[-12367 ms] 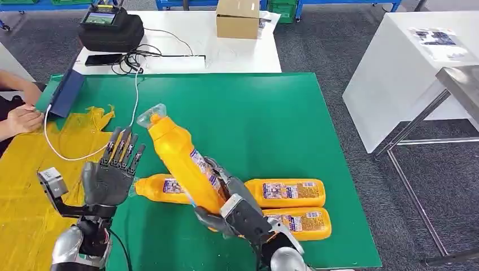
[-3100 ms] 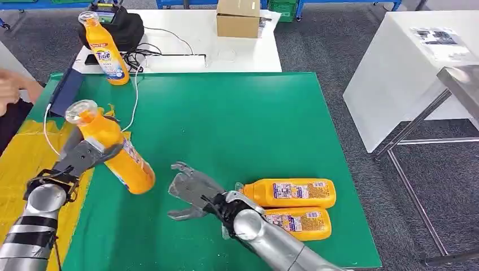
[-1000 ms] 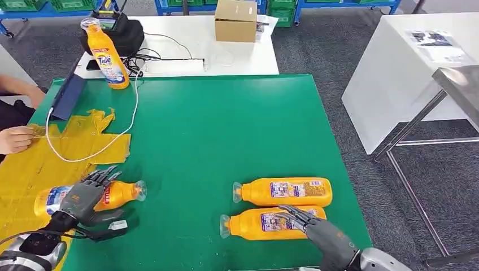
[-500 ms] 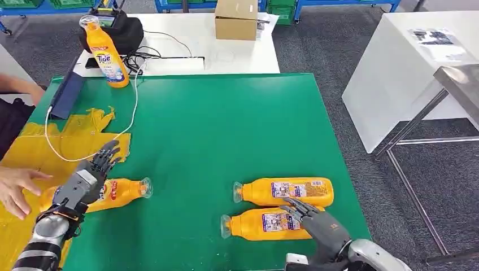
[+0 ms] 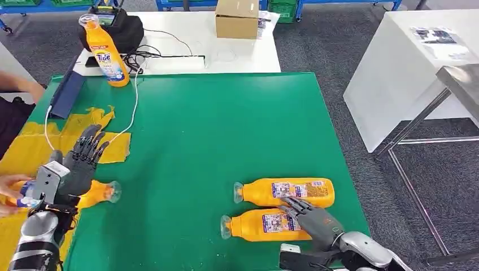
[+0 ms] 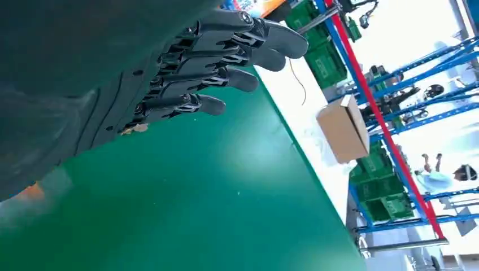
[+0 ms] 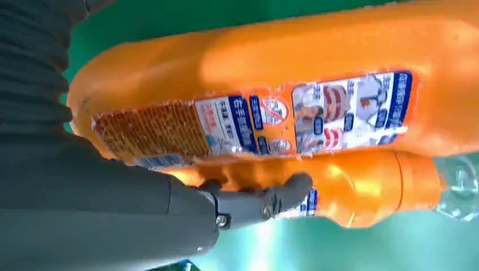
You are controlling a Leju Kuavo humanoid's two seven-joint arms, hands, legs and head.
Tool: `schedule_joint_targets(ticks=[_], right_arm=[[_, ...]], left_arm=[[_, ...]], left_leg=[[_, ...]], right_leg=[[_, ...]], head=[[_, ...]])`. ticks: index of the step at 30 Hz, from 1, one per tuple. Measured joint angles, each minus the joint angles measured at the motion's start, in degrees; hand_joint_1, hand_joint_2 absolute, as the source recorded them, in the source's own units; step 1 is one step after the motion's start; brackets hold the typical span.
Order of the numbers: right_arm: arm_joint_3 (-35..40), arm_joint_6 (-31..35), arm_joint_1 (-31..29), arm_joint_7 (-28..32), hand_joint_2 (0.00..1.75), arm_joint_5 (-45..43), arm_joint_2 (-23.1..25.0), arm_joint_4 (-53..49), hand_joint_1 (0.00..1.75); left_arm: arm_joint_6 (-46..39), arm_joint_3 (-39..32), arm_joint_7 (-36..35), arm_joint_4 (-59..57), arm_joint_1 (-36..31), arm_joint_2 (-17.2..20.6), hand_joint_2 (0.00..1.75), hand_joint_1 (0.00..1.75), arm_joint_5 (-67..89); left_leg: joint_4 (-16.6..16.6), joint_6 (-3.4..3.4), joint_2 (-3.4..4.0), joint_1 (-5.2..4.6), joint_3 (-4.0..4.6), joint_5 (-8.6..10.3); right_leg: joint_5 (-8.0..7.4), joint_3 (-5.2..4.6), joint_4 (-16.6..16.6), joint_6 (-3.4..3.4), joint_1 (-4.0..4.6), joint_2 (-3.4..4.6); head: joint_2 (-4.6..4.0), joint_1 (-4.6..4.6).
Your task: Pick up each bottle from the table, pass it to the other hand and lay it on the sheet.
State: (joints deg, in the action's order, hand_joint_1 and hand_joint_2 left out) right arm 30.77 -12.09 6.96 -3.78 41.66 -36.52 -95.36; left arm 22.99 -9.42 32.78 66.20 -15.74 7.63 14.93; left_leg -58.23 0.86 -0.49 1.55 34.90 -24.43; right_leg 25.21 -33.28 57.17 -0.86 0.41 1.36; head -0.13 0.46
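Two orange bottles lie side by side near the front right of the green table [image 5: 226,130], nearer bottle [image 5: 265,224] and farther bottle [image 5: 285,192], caps pointing left; grey carpet floor, white table [image 5: 237,53] behind with a cardboard box [image 5: 237,18] and black bag [image 5: 116,31], an upright orange bottle [image 5: 105,52] on the green table's back left edge. A third bottle [image 5: 96,193] lies at the yellow sheet [image 5: 34,147] edge, a person's hand [image 5: 8,186] on its far end. Left hand [image 5: 76,166] spread above it, holding nothing; right hand [image 5: 313,217] rests on the nearer bottle, fingers [image 7: 265,203] laid across it, grip unclear
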Motion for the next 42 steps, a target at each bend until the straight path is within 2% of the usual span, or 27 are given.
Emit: schedule_joint_targets(ticks=[3,4,5,7,8,9,12,16,24,30,32,34,35,36,37,38,40,41,42], right_arm=[[1.07,-5.23,0.38,-3.63,1.75,-0.7,-2.56,0.17,1.75],[1.49,-6.25,0.41,-4.86,1.75,-1.1,-3.48,0.06,1.75],[2.76,-6.75,1.18,-7.85,1.75,-1.66,-5.86,-0.59,1.75],[4.27,-6.09,2.35,-10.72,1.75,-1.9,-8.16,-1.18,1.75],[7.6,-3.46,3.32,-14.22,1.75,-1.35,-10.97,-2.32,1.75],[9.08,-2.25,3.19,-15.27,1.75,-1.29,-11.54,-2.45,1.75],[13.14,-0.63,2.05,-16.59,1.75,-1.64,-13.42,-2.75,1.75],[16.64,-0.15,0.11,-17.11,1.75,-2.75,-14.95,-3.15,1.75],[19.43,-0.15,-1.29,-17.48,1.75,-2.93,-16.26,-3.78,1.75],[25.77,1.41,-3.36,-25.49,1.75,2.54,-16.19,-4.37,1.75],[29.36,4.18,-4.91,-27.93,1.75,2.39,-15.48,-3.83,1.75],[31.65,10.34,-6.85,-25.71,1.75,-1.9,-13.57,-1.35,1.75],[31.47,14.66,-8.12,-21.16,1.75,-7.61,-11.82,1.08,1.75],[29.78,18.25,-8.94,-13.93,1.75,-14.83,-9.78,3.4,1.75],[27.03,20.9,-9.39,-4.47,1.75,-21.73,-7.28,5.32,1.75],[23.22,20.65,-9.1,3.65,1.75,-27.9,-3.67,6.36,1.75],[14.99,14.5,-7.66,12.28,1.75,-34.37,3.76,5.57,1.75],[9.78,9.69,-7.8,13.58,1.75,-35.41,8.04,3.99,1.75],[6.19,7.1,-8.38,11.91,1.75,-35.28,11.4,2.75,1.75]], left_arm=[[0.9,-0.22,-0.85,-0.22,-0.95,-0.53,0.0,0.0,-0.59],[0.92,-0.2,-1.01,-0.42,-1.46,-0.72,0.0,0.0,-0.59],[0.94,-0.15,-1.44,-1.07,-2.85,-1.29,0.0,0.0,-0.63],[0.74,-0.11,-1.71,-1.71,-3.87,-1.79,0.0,0.0,-0.83],[-0.11,0.0,-2.29,-3.12,-5.4,-2.53,0.0,0.0,-1.09],[-0.59,0.06,-2.42,-3.95,-6.14,-2.82,0.0,0.0,-1.09],[-1.27,0.46,-2.43,-5.84,-7.69,-3.91,0.0,0.0,-1.07],[-1.38,0.63,-2.21,-7.1,-8.7,-4.42,0.0,0.0,-1.07],[-1.31,0.68,-2.16,-8.37,-9.33,-4.96,0.0,0.0,-1.11],[-1.03,0.68,-2.84,-9.22,-10.03,-5.66,0.0,0.0,-1.62],[-0.94,0.68,-3.3,-9.36,-10.23,-5.88,0.0,0.0,-1.81],[-0.72,0.66,-3.43,-9.38,-10.2,-5.99,0.0,0.0,-2.85],[-0.09,0.59,-3.74,-9.29,-9.94,-5.92,0.0,0.0,-4.14],[0.99,0.27,-4.04,-8.75,-9.26,-5.51,0.0,0.0,-6.51],[2.65,-0.19,-4.54,-7.79,-8.16,-5.22,0.0,0.0,-9.09],[5.05,-0.8,-5.29,-6.0,-6.52,-5.18,0.0,0.0,-12.22],[10.5,-1.79,-7.36,-1.57,-3.0,-5.35,0.0,0.0,-17.32],[11.69,-1.95,-8.62,0.88,-1.4,-5.81,1.75,0.0,-18.55],[11.76,-1.99,-9.47,2.87,-0.31,-6.12,1.75,0.0,-18.58]], left_leg=[[-0.01,-0.01,-0.01,-0.01,-0.06,0.0],[-0.02,-0.02,-0.04,-0.01,-0.1,-0.01],[-0.02,-0.07,-0.22,-0.02,-0.16,-0.07],[-0.02,-0.08,-0.51,-0.02,-0.17,-0.07],[-0.02,-0.1,-0.52,0.04,-0.25,-0.08],[-0.02,-0.1,-0.5,0.1,-0.36,-0.1],[-0.01,-0.12,-0.28,0.12,-0.84,-0.35],[-0.01,-0.21,-0.02,0.12,-1.07,-0.47],[-0.01,-0.24,0.04,0.12,-1.22,-0.53],[0.0,-0.28,0.02,0.14,-1.44,-0.6],[0.03,-0.2,0.09,0.29,-1.59,-0.68],[0.09,-0.1,0.28,0.67,-1.83,-0.87],[0.13,0.15,0.5,0.93,-1.92,-1.08],[0.19,0.23,1.15,1.24,-2.17,-1.17],[0.23,0.37,1.59,1.45,-1.94,-1.31],[0.23,0.42,1.78,1.48,-1.95,-1.39],[0.23,0.24,1.83,1.29,-1.66,-1.03],[0.23,0.26,1.75,1.26,-1.36,-0.66],[0.24,0.26,1.5,1.24,-1.43,-0.33]], right_leg=[[0.0,-0.14,-0.05,0.0,-0.03,0.0],[0.01,-0.59,-0.08,-0.01,-0.03,-0.02],[0.15,-0.45,-0.14,-0.11,-0.02,-0.12],[0.19,-0.34,-0.15,-0.17,-0.02,-0.35],[0.17,-0.05,-0.26,-0.18,0.02,-0.38],[0.15,0.32,-0.36,-0.17,0.08,-0.36],[0.2,0.46,-0.47,-0.18,0.12,-0.28],[0.21,0.66,-0.6,-0.17,0.12,-0.08],[0.23,0.81,-0.7,-0.21,0.13,0.01],[0.33,1.07,-0.75,-0.32,0.16,0.03],[0.35,1.34,-0.9,-0.28,0.31,0.06],[0.33,1.82,-1.13,-0.22,0.66,0.26],[0.18,2.72,-1.31,0.0,0.96,0.55],[0.03,3.08,-1.53,0.22,1.28,1.1],[-0.06,3.19,-1.69,0.39,1.57,1.51],[-0.07,3.13,-1.68,0.4,1.56,1.69],[-0.25,2.53,-1.56,0.51,1.34,1.72],[-0.41,2.03,-1.48,0.32,1.23,1.67],[-0.46,1.67,-1.44,0.28,1.19,1.55]], head=[[0.0,0.02],[0.0,-0.04],[0.0,0.02],[0.0,0.0],[0.0,0.0],[0.0,0.02],[0.0,0.02],[0.0,0.02],[0.0,0.02],[0.0,0.02],[0.0,0.02],[0.0,0.0],[0.0,0.02],[0.0,0.02],[0.0,0.11],[0.0,0.31],[0.0,0.17],[0.0,0.09],[0.0,0.07]])
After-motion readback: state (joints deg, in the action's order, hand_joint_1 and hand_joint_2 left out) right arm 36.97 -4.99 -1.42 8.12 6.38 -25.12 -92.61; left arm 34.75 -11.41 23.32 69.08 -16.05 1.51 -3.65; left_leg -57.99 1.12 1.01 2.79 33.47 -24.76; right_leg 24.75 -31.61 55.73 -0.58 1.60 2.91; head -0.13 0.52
